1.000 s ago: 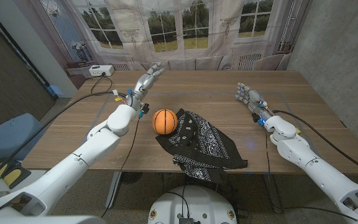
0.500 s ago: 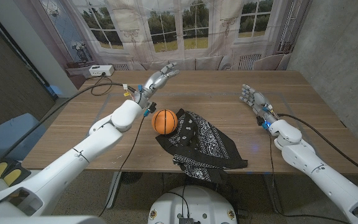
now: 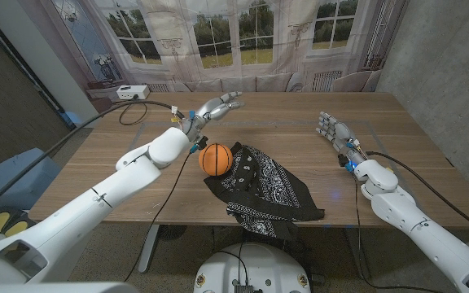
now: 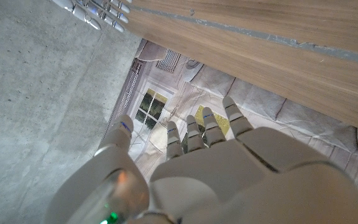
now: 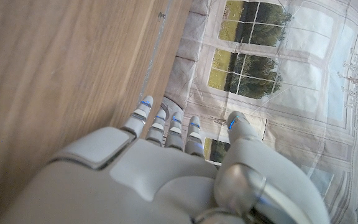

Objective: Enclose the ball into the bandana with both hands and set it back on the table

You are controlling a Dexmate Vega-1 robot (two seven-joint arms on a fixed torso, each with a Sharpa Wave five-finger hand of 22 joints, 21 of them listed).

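Observation:
An orange ball (image 3: 216, 159) sits on the left corner of a black paisley bandana (image 3: 265, 190), which lies rumpled near the table's front edge. My left hand (image 3: 215, 107) hovers behind the ball, over the table's middle, fingers stretched out and holding nothing. My right hand (image 3: 334, 130) stands well to the right of the bandana, fingers extended and empty. In the left wrist view my left hand (image 4: 216, 162) shows with straight fingers, and the right hand's fingertips (image 4: 98, 11) appear across the table. The right wrist view has my right hand (image 5: 173, 155) open above bare wood.
The wooden table (image 3: 283, 118) has bare room behind and to both sides of the bandana. A white box (image 3: 130, 92) with a black cable (image 3: 133, 110) sits at the far left corner. A curtain with printed windows (image 3: 218, 32) hangs behind the table.
My left hand has swung rightwards, from a little left of the ball toward the table's middle behind it. My right hand has drifted slightly right. Ball and bandana have not moved.

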